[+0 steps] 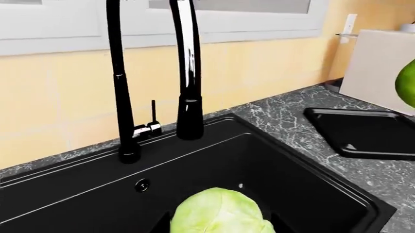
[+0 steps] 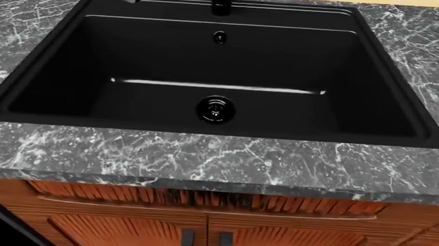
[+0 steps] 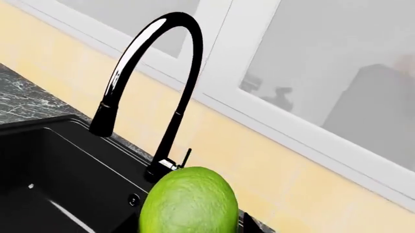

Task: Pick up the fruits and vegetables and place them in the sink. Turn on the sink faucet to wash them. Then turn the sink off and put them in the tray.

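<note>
Two green items fill the bottom of my wrist cameras: the pale leafy sprout ball (image 1: 220,212) sits right in front of the left camera, and the smooth bright lime (image 3: 188,201) right in front of the right camera. Each sits where its gripper would be, but only dark fingertips show beside it in either view, so I cannot tell whether the left or right gripper is spread or pinching.

From the left wrist, the sprout ball hangs over the sink (image 1: 304,189), a deep matte black basin with a small overflow hole (image 1: 142,185) in its back wall. The lime (image 1: 406,82) shows at the frame's edge, above the shallow glossy black tray (image 1: 363,133), which lies on the counter (image 1: 285,121) just beside the basin. The faucet (image 1: 189,73) rises glossy black from the basin's back rim, slim pipe and thicker spray head side by side, a small lever (image 1: 153,121) at its base.

From the head camera I look straight down into the basin (image 2: 402,131); its round drain (image 2: 216,109) is bare and neither green item lies inside. Grey marbled stone counter (image 2: 202,156) rings the basin, over wooden cabinet doors (image 2: 121,231) with dark handles. Behind, a pale yellow wall (image 3: 272,170) runs under a white-framed window (image 3: 240,53).
</note>
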Motion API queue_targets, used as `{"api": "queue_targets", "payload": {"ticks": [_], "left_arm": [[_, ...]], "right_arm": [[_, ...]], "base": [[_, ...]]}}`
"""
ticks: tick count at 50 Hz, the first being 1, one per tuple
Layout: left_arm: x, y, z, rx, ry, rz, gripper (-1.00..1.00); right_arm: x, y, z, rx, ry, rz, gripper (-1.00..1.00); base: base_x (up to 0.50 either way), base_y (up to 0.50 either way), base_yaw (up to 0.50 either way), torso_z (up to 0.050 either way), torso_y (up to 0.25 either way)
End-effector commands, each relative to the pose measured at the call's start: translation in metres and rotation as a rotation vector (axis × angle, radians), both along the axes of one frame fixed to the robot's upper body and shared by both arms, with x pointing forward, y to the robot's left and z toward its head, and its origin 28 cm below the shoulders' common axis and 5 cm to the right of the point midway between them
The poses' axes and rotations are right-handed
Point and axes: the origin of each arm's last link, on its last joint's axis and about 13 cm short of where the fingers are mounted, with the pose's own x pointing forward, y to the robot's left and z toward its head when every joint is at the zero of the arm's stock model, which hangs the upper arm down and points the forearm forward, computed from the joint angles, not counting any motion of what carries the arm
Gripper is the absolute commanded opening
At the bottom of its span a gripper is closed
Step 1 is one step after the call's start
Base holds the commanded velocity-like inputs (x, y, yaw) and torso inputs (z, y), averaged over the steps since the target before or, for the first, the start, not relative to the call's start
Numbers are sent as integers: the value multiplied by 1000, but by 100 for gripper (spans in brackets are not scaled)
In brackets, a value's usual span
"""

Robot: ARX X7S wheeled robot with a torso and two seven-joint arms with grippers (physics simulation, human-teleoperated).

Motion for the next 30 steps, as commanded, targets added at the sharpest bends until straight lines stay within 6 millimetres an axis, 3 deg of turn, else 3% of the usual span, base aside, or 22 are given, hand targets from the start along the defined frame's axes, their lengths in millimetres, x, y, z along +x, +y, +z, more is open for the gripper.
{"api": "queue_targets", "payload": {"ticks": [1,10,30], "left_arm": [[-9,-2,-2,-18,-13,-3,-100],[-18,-6,-3,-80,-87,1,-100],[-6,-33,-31,-103,-217,28,-100]], "right_arm": [[-2,2,-5,38,-22,9,-100],[0,14,-17,109,-65,6,-100],[15,49,-46,232,-97,-17,-100]], "base": [[-227,-473,0,0,0],[-89,-495,0,0,-1],[0,-500,0,0,0]]}}
